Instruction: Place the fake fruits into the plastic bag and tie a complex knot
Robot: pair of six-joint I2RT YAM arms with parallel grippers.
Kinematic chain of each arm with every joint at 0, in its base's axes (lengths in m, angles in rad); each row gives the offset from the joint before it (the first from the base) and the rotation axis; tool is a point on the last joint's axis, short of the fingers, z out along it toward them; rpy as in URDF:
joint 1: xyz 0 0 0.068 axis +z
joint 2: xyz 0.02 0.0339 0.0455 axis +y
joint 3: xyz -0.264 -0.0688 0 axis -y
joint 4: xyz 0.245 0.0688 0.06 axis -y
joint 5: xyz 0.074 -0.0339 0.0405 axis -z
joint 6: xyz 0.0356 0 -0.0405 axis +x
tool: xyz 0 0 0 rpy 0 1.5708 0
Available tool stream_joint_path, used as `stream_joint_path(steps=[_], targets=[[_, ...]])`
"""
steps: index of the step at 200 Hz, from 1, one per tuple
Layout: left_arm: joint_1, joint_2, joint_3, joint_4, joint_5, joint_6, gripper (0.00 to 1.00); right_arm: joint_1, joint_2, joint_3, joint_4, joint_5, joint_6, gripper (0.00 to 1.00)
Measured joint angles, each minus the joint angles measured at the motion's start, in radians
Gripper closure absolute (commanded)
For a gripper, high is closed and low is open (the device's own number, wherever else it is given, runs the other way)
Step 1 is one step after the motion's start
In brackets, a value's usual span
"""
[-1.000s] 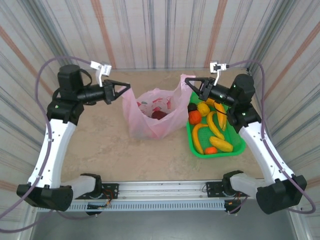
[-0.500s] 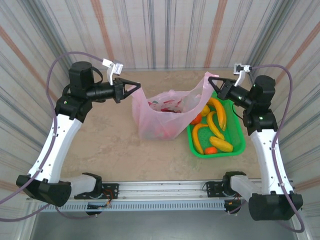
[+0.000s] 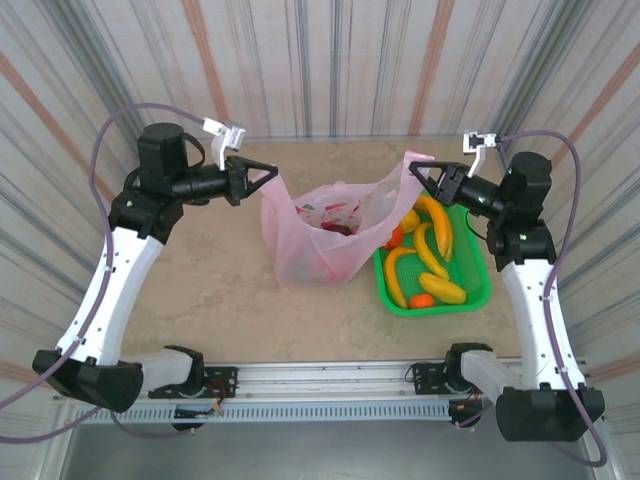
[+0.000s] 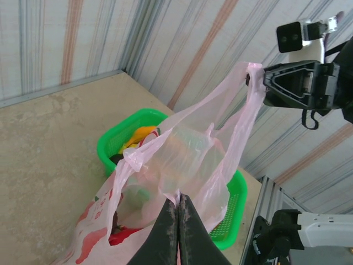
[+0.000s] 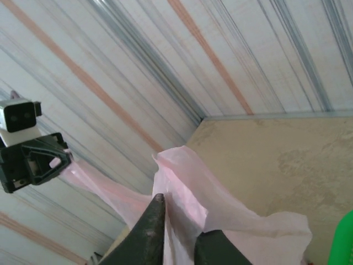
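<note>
The pink plastic bag (image 3: pixel 320 240) stands open mid-table, its two handles stretched apart; a knot is out of view. My left gripper (image 3: pixel 270 175) is shut on the left handle, with pink film pinched at the tips of the left gripper (image 4: pixel 178 197). My right gripper (image 3: pixel 413 170) is up at the right handle. The right gripper (image 5: pixel 182 218) has its jaws parted, and the handle (image 5: pixel 187 176) lies loose between them. A red fruit (image 3: pixel 340 228) lies inside the bag. Yellow bananas (image 3: pixel 432 250) and an orange ball (image 3: pixel 421 300) are in the basket.
The bright green basket (image 3: pixel 481 290) sits right of the bag, under my right arm. Striped walls close in the table on three sides. Bare tabletop (image 3: pixel 220 290) lies left of and in front of the bag.
Both arms carried the bag's handles to the right, stretching the bag wide. In the last half second the right jaws parted and the right handle slackened.
</note>
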Motion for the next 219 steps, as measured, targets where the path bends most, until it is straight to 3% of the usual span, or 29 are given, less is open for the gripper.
stream_joint_path(steps=[47,72,99,123,152,179,219], targets=[[0.026,0.000,0.000,-0.004,-0.009,-0.004,1.00,-0.020,-0.059,0.098,-0.247,0.024,-0.154,0.26],[0.026,0.000,0.000,-0.003,0.010,-0.005,1.00,-0.025,-0.104,0.206,-0.378,0.042,-0.244,0.25],[0.026,0.000,0.000,-0.002,0.030,-0.005,1.00,0.002,-0.148,0.259,-0.431,0.002,-0.277,0.30],[0.026,0.000,0.000,0.006,0.047,-0.005,1.00,0.145,-0.173,0.248,-0.413,-0.037,-0.272,0.32],[0.026,0.005,0.000,0.019,0.072,-0.004,1.00,0.449,-0.161,0.195,-0.338,-0.017,-0.266,0.35],[0.026,0.008,0.000,0.027,0.101,0.003,1.00,0.694,-0.024,0.201,-0.303,0.059,-0.302,0.36],[0.031,0.009,-0.001,0.027,0.163,0.039,1.00,0.755,0.262,0.262,-0.277,0.110,-0.397,0.35]])
